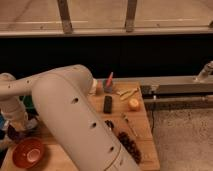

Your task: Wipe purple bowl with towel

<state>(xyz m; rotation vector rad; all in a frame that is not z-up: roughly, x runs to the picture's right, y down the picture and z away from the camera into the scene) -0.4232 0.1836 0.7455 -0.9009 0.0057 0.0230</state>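
Note:
The dark purple bowl sits at the left edge of the wooden table, just behind the orange-red bowl, and is mostly covered by my arm. My gripper hangs down from the white forearm right over the dark bowl. A pale bit of cloth, possibly the towel, shows at the far left beside the gripper; I cannot tell whether it is held. My large white upper arm hides the middle of the table.
On the table are a black rectangular block, an orange, a cup holding a red item, a white cup, yellow pieces, a spoon and dark grapes. A metal rail runs to the right.

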